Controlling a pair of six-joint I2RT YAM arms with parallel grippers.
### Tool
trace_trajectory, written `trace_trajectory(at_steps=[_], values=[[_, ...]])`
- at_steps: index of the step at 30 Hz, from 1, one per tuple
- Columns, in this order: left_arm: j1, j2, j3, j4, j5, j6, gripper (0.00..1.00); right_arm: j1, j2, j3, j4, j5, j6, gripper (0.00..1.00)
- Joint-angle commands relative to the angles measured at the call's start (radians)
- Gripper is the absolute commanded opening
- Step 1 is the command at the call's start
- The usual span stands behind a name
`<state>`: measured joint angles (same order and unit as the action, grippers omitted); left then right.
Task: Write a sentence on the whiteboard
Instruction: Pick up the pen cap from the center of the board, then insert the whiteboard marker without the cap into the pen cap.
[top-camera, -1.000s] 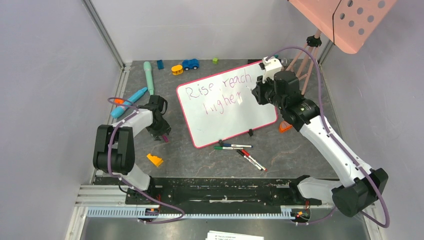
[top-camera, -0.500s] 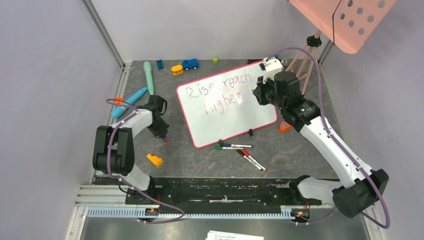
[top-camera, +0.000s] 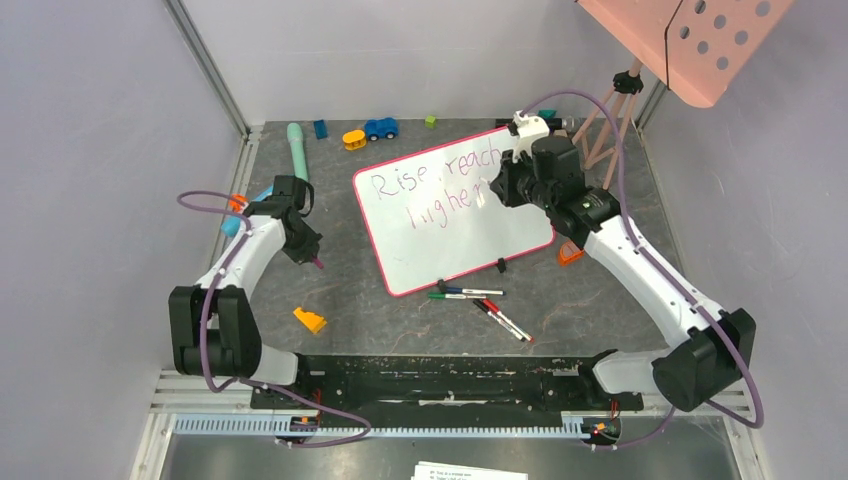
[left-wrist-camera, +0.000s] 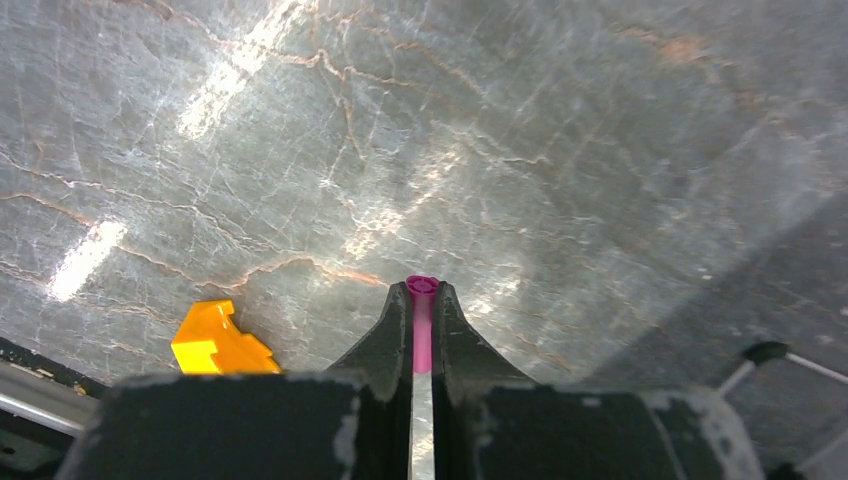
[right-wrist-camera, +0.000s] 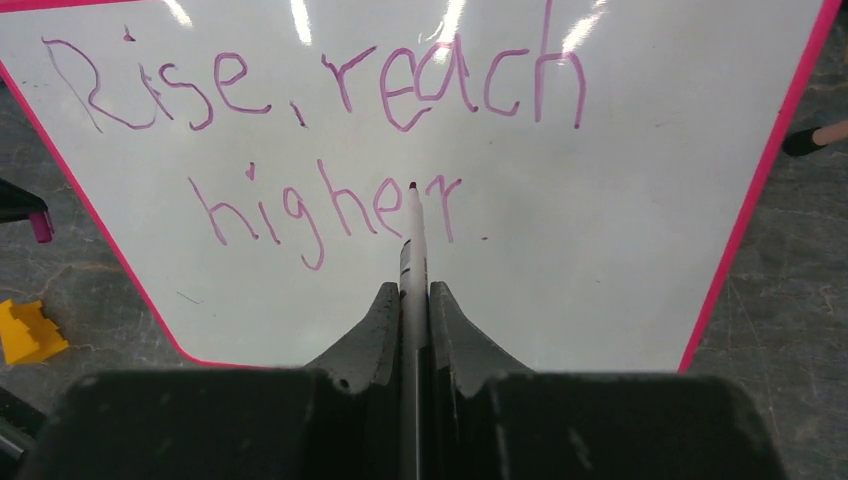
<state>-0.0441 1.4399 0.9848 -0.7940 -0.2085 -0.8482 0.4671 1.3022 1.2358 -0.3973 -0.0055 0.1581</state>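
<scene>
Left jaws just shut on pink cap (left-wrist-camera: 422, 330), lift off counter (left-wrist-camera: 550, 150). Right jaws pinch pen (right-wrist-camera: 413, 250) over whiteboard (right-wrist-camera: 600, 250). Sentence (right-wrist-camera: 400, 100) looks done; capping next, maybe.

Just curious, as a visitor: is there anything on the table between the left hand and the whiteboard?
No. In the top view, only bare grey table lies between the left hand and the whiteboard.
</scene>
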Motion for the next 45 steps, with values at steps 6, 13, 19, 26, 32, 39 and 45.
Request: trace_trajectory(at_steps=[6,13,19,26,32,39,45], values=[[0.003,-0.054,0.138,-0.146,0.018,-0.054,0.02,0.008,0.029,0.092,0.028,-0.028,0.067,0.00],[-0.010,-0.063,0.262,-0.198,0.024,-0.070,0.02,0.018,0.009,0.067,0.062,-0.043,0.096,0.00],[-0.019,-0.082,0.338,-0.190,0.112,-0.154,0.02,0.028,0.016,0.051,0.110,-0.107,0.084,0.00],[-0.018,-0.180,0.389,-0.166,0.160,-0.329,0.02,0.097,0.024,-0.028,0.326,-0.249,0.105,0.00],[-0.018,-0.192,0.418,-0.165,0.320,-0.445,0.02,0.219,0.068,0.014,0.449,-0.316,0.065,0.00],[-0.018,-0.235,0.383,-0.088,0.431,-0.601,0.02,0.286,0.120,0.052,0.471,-0.306,0.064,0.00],[-0.018,-0.247,0.340,-0.018,0.446,-0.639,0.02,0.326,0.150,0.076,0.468,-0.309,0.067,0.00]])
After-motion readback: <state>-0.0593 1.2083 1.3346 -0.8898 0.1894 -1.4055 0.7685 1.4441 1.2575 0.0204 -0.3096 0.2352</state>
